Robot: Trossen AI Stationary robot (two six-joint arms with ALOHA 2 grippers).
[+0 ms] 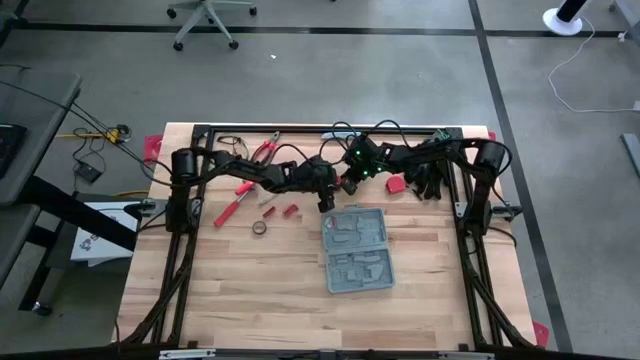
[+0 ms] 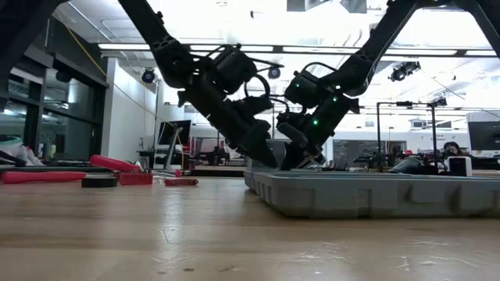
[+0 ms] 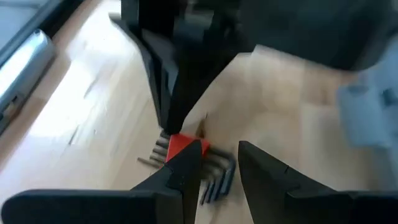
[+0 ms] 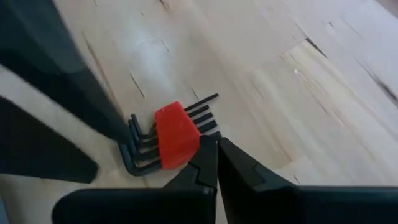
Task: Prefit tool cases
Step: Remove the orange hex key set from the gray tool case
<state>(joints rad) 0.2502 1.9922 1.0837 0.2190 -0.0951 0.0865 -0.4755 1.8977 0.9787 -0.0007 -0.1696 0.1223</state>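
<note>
Grey-blue plastic, the tool case (image 1: 357, 250) lies open and flat on my wooden tabletop (image 1: 250, 290), near the middle and a little toward my right, its moulded slots facing up. In the low view its grey wall (image 2: 367, 195) runs along the tabletop just in front of both my arms.

Both my arms reach in over the tabletop just behind the case's far edge, and they meet there. My right jaws (image 4: 216, 155) are closed tight, fingertip against fingertip, with their tips right at the edge of the red holder (image 4: 177, 135) of a set of hex keys (image 4: 140, 149) held up above the wood. I cannot tell whether they pinch the holder or only touch it. My left jaws (image 3: 217, 165) stand partly apart at a narrow gap, just beside the same set, with one fingertip at the red holder (image 3: 183, 146); they hold nothing that I can see.

Farther toward my left lie loose red-handled tools: a screwdriver (image 1: 229, 209), pliers (image 1: 265, 150) at the far edge, small red pieces (image 1: 283, 212), and a roll of tape (image 1: 259, 228).
</note>
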